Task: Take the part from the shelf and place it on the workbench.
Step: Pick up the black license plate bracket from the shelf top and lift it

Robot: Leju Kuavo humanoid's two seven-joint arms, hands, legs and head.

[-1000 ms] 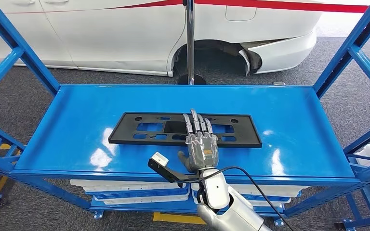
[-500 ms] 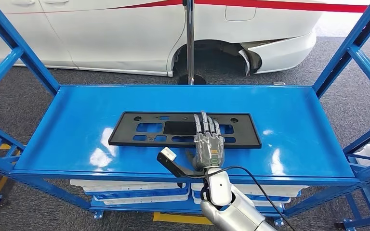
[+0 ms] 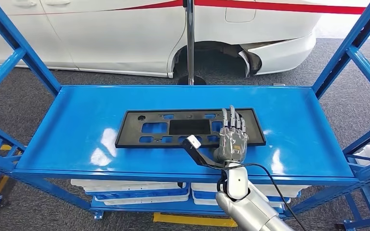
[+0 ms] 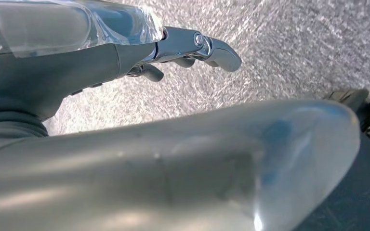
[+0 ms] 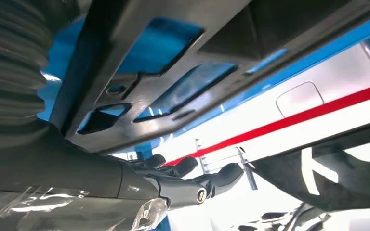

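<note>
The part is a long black plate with cut-outs (image 3: 173, 127), lying lengthwise on the blue shelf (image 3: 77, 125). My right hand (image 3: 232, 142) lies over its right end with the fingers stretched straight forward; the thumb is hidden. In the right wrist view the plate (image 5: 279, 24) is very close, and the fingers (image 5: 192, 185) point past it with a gap between them and the plate. My left hand (image 4: 192, 45) hangs over grey carpet, holding nothing, its fingers loosely bent.
Blue uprights stand at the shelf's corners (image 3: 351, 48). Behind the shelf are a white car (image 3: 125, 33) and a metal pole (image 3: 190, 43). White trays (image 3: 135, 192) fill the lower level. The shelf's left end is bare blue metal.
My right hand has moved right along the plate, from its middle to its right end. The plate has shifted a little to the right and turned slightly.
</note>
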